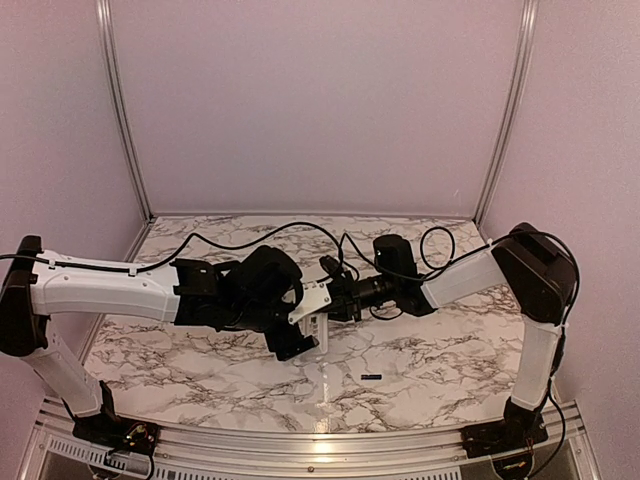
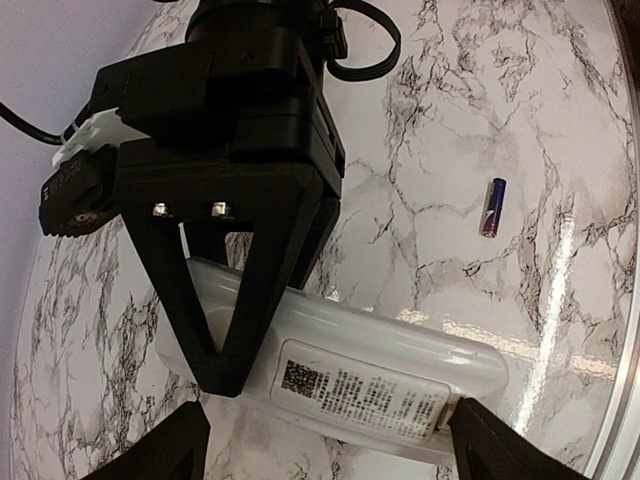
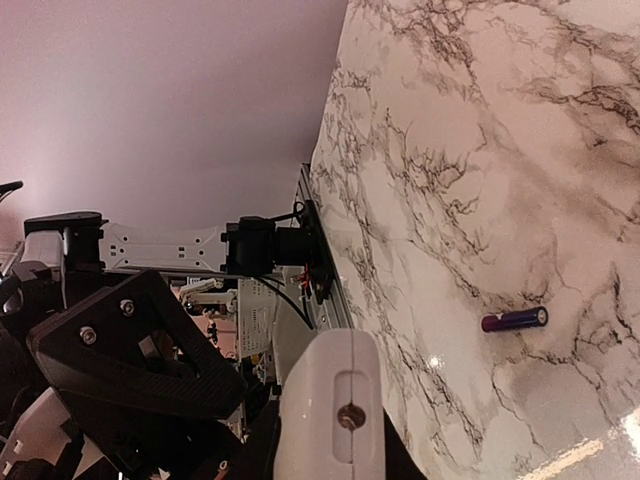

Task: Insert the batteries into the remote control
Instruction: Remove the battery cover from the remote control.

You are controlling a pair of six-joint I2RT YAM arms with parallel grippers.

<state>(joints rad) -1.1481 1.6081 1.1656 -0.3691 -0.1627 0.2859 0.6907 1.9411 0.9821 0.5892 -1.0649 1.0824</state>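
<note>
The white remote control [image 1: 314, 328] [image 2: 400, 350] hangs between both grippers near the table's middle, its labelled back facing the left wrist camera. My left gripper [image 1: 303, 338] [image 2: 325, 440] stands wide along the remote's length, one fingertip [image 2: 480, 440] against its end and the other at the opposite corner. My right gripper [image 1: 326, 300] [image 3: 335, 455] is shut across the remote's other end [image 3: 335, 400], and its black finger [image 2: 230, 300] covers part of the casing. One dark battery [image 1: 371, 377] [image 2: 492, 207] [image 3: 515, 319] lies loose on the marble, to the right of the remote.
The marble table [image 1: 450, 350] is enclosed by pale walls at the back and sides. A metal rail [image 1: 320, 445] runs along the near edge between the arm bases. Black cables [image 1: 300, 228] loop over the table behind the grippers.
</note>
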